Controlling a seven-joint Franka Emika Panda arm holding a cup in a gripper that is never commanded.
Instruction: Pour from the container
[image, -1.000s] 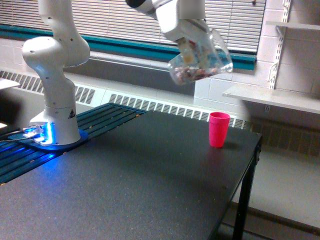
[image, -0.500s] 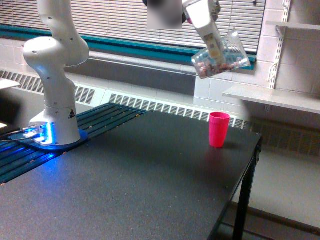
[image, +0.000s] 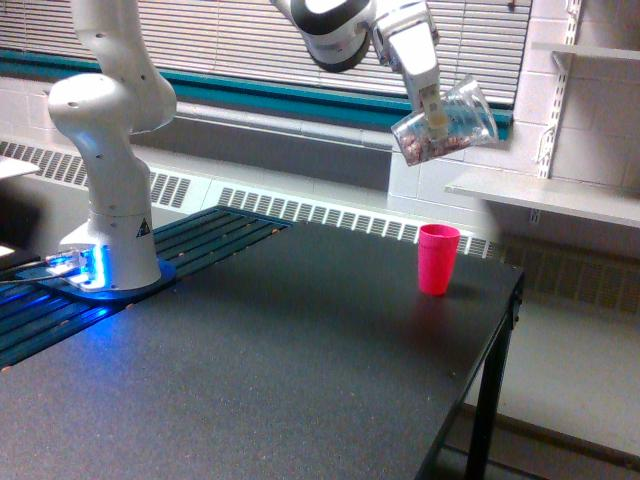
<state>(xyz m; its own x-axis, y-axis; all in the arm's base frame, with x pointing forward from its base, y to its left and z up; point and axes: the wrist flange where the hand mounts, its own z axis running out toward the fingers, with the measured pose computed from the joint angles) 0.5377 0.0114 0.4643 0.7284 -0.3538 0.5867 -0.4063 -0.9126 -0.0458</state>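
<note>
The container (image: 452, 121), a clear rounded cup with small brownish-pink bits in its lower end, hangs tilted high above the table. My gripper (image: 432, 100) is shut on it, one finger showing across its side. An opaque pink cup (image: 438, 259) stands upright on the black table (image: 250, 380) near the far right corner, directly below the container and well apart from it. The bits lie inside the container; none are falling.
The arm's white base (image: 108, 200) stands at the exterior view's left on a blue-lit mount. The table's right edge (image: 490, 350) drops off just beyond the pink cup. A white shelf (image: 560, 195) juts from the wall at the right.
My gripper has carried the container to the exterior view's right, from left of the pink cup to above it. In the last half second it barely moved. The pink cup stayed put.
</note>
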